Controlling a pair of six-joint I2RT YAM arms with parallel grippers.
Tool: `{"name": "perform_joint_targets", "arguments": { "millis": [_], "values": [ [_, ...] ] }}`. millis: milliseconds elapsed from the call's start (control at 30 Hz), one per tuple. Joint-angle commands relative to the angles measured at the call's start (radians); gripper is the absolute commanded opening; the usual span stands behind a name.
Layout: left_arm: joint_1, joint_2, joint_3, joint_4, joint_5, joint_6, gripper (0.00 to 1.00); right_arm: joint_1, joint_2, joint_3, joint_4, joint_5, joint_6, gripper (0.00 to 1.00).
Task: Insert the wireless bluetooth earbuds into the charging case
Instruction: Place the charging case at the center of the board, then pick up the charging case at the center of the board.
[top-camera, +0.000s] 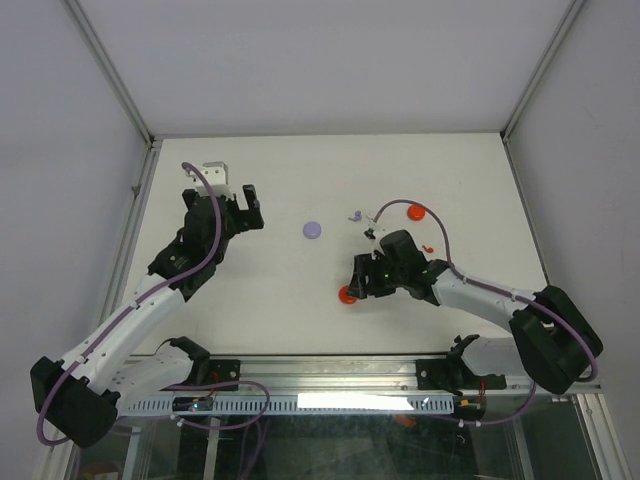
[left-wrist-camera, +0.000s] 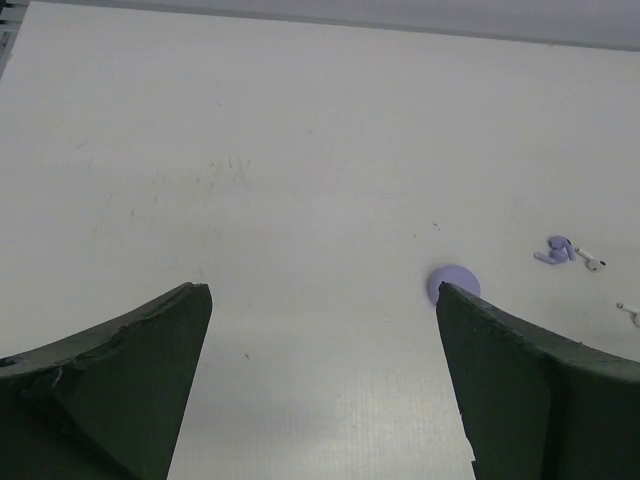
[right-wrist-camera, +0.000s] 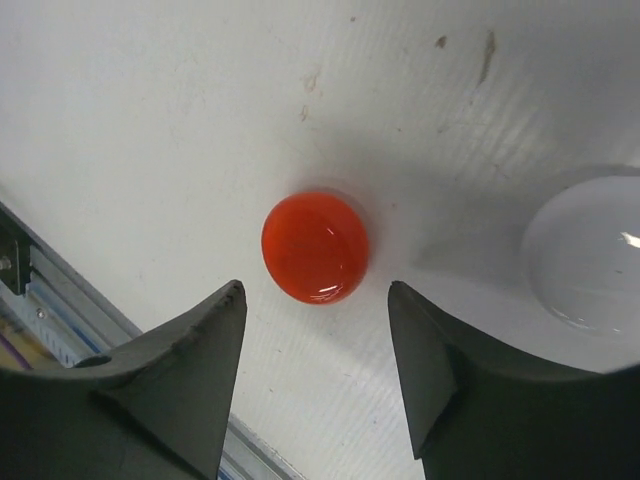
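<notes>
A round red disc-shaped case (right-wrist-camera: 315, 247) lies on the table just ahead of my right gripper (right-wrist-camera: 315, 292), which is open and empty; both show in the top view, the case (top-camera: 346, 293) at the gripper (top-camera: 357, 281). A white round case (right-wrist-camera: 585, 262) lies beside it. My left gripper (left-wrist-camera: 322, 292) is open and empty over bare table, at the left in the top view (top-camera: 247, 209). A lilac round case (left-wrist-camera: 455, 283) lies by its right finger. Tiny lilac earbuds (left-wrist-camera: 555, 250) and a white earbud (left-wrist-camera: 592, 262) lie beyond. A tiny red earbud (top-camera: 428, 246) lies near a second red case (top-camera: 416, 212).
The lilac case (top-camera: 312, 229) sits mid-table between the arms. A metal rail (right-wrist-camera: 40, 300) runs along the table's near edge close to the right gripper. White walls and a metal frame (top-camera: 130, 215) bound the table.
</notes>
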Motion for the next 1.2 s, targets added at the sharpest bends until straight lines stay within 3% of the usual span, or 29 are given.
{"name": "perform_joint_targets", "arguments": {
  "millis": [0,200,567,833,1167],
  "values": [
    [0.015,-0.03,-0.001,0.047,0.008,0.004,0.99,-0.002,-0.1,0.106,-0.133,0.15,-0.099,0.63],
    [0.028,-0.045,-0.006,0.046,0.016,-0.007,0.99,-0.042,-0.151,0.178,-0.195,0.31,-0.165,0.74],
    [0.059,-0.078,-0.018,0.057,0.025,-0.03,0.99,-0.285,-0.048,0.278,-0.09,0.505,-0.181,0.85],
    [0.088,-0.086,-0.023,0.061,0.031,-0.058,0.99,-0.383,0.087,0.357,-0.036,0.554,-0.18,0.87],
    [0.173,-0.087,-0.026,0.061,0.091,-0.067,0.99,-0.504,0.185,0.418,-0.012,0.433,-0.186,0.88]
  ]
}}
